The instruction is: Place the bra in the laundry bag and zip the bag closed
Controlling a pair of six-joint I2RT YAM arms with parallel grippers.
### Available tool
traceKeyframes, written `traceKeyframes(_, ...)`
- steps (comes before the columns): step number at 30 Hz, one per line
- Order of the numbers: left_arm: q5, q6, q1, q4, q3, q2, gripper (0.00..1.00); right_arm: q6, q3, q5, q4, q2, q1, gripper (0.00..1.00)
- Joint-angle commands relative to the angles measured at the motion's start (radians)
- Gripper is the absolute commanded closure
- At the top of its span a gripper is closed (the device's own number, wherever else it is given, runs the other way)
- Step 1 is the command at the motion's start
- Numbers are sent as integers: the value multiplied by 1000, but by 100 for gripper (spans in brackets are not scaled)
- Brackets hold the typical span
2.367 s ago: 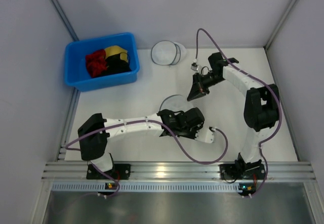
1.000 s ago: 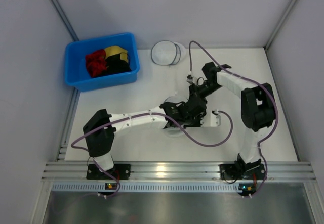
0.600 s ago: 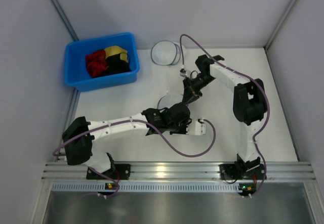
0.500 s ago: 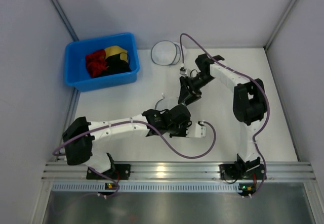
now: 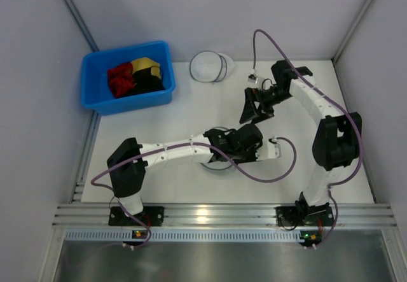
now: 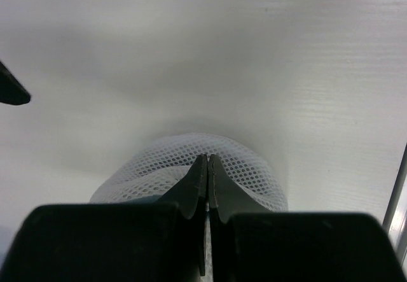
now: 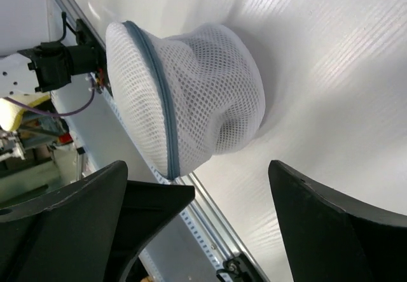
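The laundry bag (image 7: 191,97), white mesh with a grey-blue zip band round it, sits mid-table under my left wrist. From above only its thin rim (image 5: 212,165) shows. My left gripper (image 6: 208,158) is shut, its tips pinching the mesh (image 6: 248,167) that bulges around them. In the top view it (image 5: 233,149) is at the bag's right edge. My right gripper (image 7: 232,180) is open and empty, a short way from the bag, above and right of it in the top view (image 5: 249,113). The bra is hidden from every view.
A blue bin (image 5: 95,97) at the back left holds a red garment (image 5: 119,78) and a yellow-and-black garment (image 5: 147,72). A whiter round mesh case (image 5: 208,67) lies by the back wall. The metal rail (image 5: 203,215) runs along the near edge.
My right gripper went from shut to open and drew back to the right, away from the bag. The left arm swung right, carrying the bag with it.
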Motion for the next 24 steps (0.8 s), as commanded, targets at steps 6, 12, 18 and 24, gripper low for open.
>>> traceKeyframes(6, 19, 40, 11, 37, 69, 4, 100, -17, -188, -155, 56, 16, 69, 17)
traceKeyframes(12, 58, 57, 13, 37, 60, -2, 100, -7, -211, -206, 105, 31, 135, 45)
traceKeyframes(18, 146, 49, 11, 37, 14, -44, 100, 30, -182, -181, 131, 36, 144, 100)
traceKeyframes(24, 276, 46, -3, 6, -101, -120, 100, 29, -104, -153, 138, 77, 121, 100)
